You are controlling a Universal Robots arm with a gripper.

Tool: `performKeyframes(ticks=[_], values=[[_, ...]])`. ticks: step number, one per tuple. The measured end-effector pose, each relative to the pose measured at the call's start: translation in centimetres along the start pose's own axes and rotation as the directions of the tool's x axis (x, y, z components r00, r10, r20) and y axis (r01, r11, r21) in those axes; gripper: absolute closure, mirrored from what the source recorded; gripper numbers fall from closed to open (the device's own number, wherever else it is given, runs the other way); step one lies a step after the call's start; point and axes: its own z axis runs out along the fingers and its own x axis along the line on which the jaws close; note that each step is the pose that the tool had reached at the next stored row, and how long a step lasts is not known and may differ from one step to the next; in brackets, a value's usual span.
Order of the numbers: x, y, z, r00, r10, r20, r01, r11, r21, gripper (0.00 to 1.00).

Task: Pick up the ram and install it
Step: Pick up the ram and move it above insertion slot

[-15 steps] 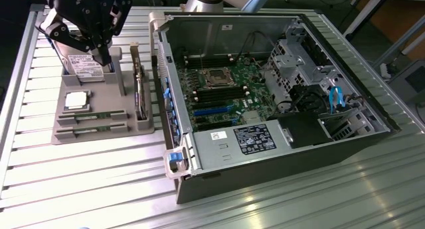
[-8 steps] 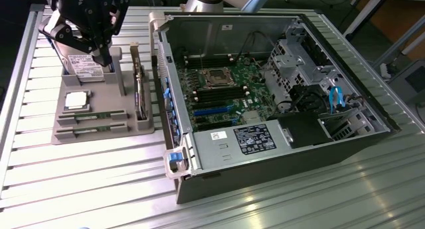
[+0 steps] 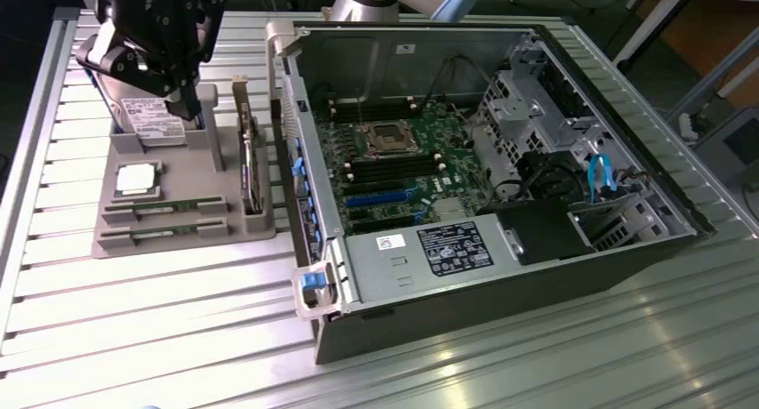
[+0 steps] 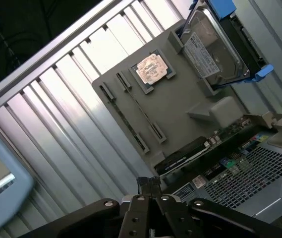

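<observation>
High at eleven o'clock in the exterior view, the arm's black gripper point(image 3: 187, 105) hangs clenched and empty above a grey moulded tray point(image 3: 195, 185) on the ribbed metal tabletop point(image 3: 142, 320). Its tips are over the upright green board at the tray's three o'clock side. The ram, a long, narrow green circuit-board stick point(image 3: 166, 208), lies untouched in a slot toward the tray's six o'clock edge. A second green stick point(image 3: 163, 235) lies just beside it, and a square silver processor chip point(image 3: 137, 180) sits near them. At three o'clock of the tray stands the open black computer case point(image 3: 475, 311), its green motherboard point(image 3: 403, 160) exposed. By the look of it, the pick-up step is not yet begun; a grasp would call for the jaws to part and line up across the stick's thin upper edge.
</observation>
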Motion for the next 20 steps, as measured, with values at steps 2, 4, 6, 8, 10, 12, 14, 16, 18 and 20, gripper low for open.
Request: performKeyframes(ticks=[2,4,6,8,10,12,14,16,18,20], values=[[0.00,0.00,0.00,0.9997,-0.023,-0.0019,0.023,0.9997,0.0022,0.91],[0.00,0.00,0.00,0.9990,-0.045,-0.0036,0.045,0.9990,0.0041,0.91],[0.00,0.00,0.00,0.9979,-0.064,-0.0049,0.064,0.9979,0.0057,0.91],[0.00,0.00,0.00,0.9953,-0.096,-0.0070,0.096,0.9953,0.0081,0.91],[0.00,0.00,0.00,0.9928,-0.120,-0.0086,0.120,0.9928,0.0097,0.91],[0.00,0.00,0.00,0.9894,-0.145,-0.0108,0.145,0.9894,0.0118,0.91],[0.00,0.00,0.00,0.9835,-0.180,-0.0148,0.181,0.9834,0.0149,0.91],[0.00,0.00,0.00,0.9818,-0.189,-0.0153,0.189,0.9818,0.0155,0.91],[0.00,0.00,0.00,0.9766,-0.215,-0.0170,0.215,0.9765,0.0171,0.91],[0.00,0.00,0.00,0.9725,-0.232,-0.0179,0.232,0.9725,0.0181,0.91]])
